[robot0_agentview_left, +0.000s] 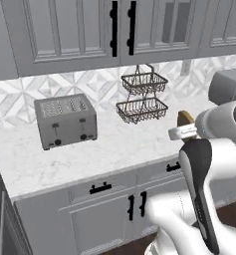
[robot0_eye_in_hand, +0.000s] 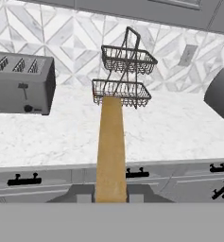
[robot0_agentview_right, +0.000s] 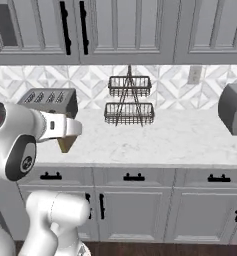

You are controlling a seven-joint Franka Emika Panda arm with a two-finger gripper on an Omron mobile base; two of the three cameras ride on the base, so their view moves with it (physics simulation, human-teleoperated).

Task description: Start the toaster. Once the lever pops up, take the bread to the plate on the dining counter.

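Bread (robot0_eye_in_hand: 110,151) sits edge-on between the gripper (robot0_eye_in_hand: 110,196) jaws, held in the air in front of the wall counter (robot0_agentview_left: 119,144).
Toaster (robot0_agentview_left: 65,121) stands on the white veined counter against the patterned backsplash (robot0_agentview_right: 20,80), its two levers and knobs facing the room; a two-tier wire basket (robot0_agentview_right: 129,102) stands near it, also by the wall, and a grey appliance (robot0_agentview_right: 234,109) is cut off at the frame edge farther along. Grey cabinets with black handles run above and below. In the base views the arm hides most of the slice, so only a tan corner (robot0_agentview_left: 185,118) shows beside the wrist. The toaster's slots show clearly on its top and look empty.
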